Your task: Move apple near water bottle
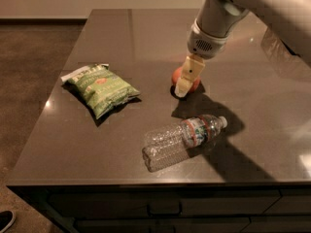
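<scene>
The apple (176, 76) is small, round and orange-red, and rests on the dark grey table (146, 38) right of centre. My gripper (186, 84) hangs down from the arm at the upper right and sits right at the apple, its cream tip covering the apple's middle. The water bottle (182, 139) is clear and crinkled, with a white cap and a red-banded label. It lies on its side near the table's front edge, a short way in front of the apple, cap pointing right.
A green chip bag (101, 88) lies on the left part of the table. The table's front edge runs just below the bottle. A dim object (278, 50) shows at the right, partly behind my arm. Brown floor lies to the left.
</scene>
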`<state>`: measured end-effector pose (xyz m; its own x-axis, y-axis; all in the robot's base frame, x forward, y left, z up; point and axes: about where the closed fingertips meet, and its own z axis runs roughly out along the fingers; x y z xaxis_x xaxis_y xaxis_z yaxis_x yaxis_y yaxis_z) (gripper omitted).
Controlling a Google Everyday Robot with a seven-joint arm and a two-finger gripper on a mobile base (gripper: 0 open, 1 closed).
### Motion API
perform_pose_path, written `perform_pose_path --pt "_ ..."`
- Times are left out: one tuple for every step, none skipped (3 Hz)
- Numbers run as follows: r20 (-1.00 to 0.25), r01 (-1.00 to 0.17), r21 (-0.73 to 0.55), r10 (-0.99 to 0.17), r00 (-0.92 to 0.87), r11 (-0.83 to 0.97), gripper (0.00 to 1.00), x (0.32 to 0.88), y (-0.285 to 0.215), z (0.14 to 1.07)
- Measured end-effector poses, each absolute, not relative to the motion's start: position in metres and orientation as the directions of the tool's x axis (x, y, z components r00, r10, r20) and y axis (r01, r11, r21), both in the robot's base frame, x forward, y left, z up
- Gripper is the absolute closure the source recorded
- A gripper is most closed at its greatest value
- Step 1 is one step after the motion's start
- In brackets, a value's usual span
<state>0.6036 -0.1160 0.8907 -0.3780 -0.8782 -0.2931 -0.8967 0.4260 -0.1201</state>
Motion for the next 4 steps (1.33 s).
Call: perform_pose_path --pt "-0.279 -0.903 -0.108 -0.884 -0.375 0.416 0.17 0.607 -0.109 0.881" --pt "-0.268 -0.901 -0.093 -0.882 -0.387 0.424 0.40 0.609 -0.108 0.876" --pt "-0.249 -0.887 -0.089 -0.872 -0.421 0.454 0.64 0.608 -0.112 0.878" --pt "-0.231 -0.843 -0.090 -0.834 -0.500 0.530 0.86 0.599 -0.119 0.891"
